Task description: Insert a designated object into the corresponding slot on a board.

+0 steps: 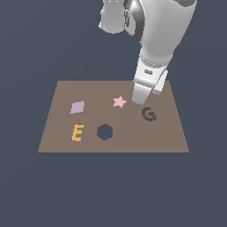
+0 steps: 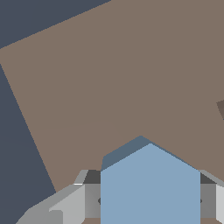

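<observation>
Dark blue-grey background surrounded the board (image 1: 168,133), where the gripper (image 1: 142,98), clamped on the blue block (image 2: 150,188) between star (image 1: 119,102) and G (image 1: 149,114), hung up-right of the hexagon slot (image 1: 104,132) in the exterior view.

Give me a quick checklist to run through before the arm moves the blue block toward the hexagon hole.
1. Light-blue hexagonal block held between the grey fingers: ok, seen in the wrist view.
2. Dark hexagon-shaped slot free of anything: ok.
3. Gripper above the slot: not ok, it is near the pink star and dark G cut-out.
4. Block's edges lined up with the slot: cannot tell.
5. Flat brown rectangular board lying flat: ok.
</observation>
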{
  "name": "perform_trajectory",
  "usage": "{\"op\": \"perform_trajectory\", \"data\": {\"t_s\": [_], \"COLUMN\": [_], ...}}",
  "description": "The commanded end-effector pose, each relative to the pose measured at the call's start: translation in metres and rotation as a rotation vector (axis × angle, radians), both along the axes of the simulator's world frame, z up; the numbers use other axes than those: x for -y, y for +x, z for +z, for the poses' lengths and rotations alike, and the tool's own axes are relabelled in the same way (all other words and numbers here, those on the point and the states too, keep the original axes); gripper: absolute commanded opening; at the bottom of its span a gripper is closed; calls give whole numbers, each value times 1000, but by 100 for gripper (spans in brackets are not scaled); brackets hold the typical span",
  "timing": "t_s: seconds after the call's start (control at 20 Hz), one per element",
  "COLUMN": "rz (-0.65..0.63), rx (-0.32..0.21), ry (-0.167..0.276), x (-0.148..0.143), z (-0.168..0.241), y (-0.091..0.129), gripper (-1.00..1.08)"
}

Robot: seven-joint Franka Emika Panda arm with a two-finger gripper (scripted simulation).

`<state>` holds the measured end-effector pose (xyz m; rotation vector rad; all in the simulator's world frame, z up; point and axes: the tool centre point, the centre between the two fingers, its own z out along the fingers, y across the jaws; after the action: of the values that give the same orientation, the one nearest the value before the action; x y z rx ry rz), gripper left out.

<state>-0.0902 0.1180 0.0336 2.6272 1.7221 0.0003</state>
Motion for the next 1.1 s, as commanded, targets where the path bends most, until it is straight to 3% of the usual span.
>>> {"op": "perform_trajectory", "data": {"t_s": [0.0,0.55,1.05], "rz": [-4,-170,-545], "rx": [-1,-1,-1], "ry": [0,1,1], "x": [0,4,34], "z": [0,1,3], "y": [1,32,99], "gripper": [-100,-100,-100]}}
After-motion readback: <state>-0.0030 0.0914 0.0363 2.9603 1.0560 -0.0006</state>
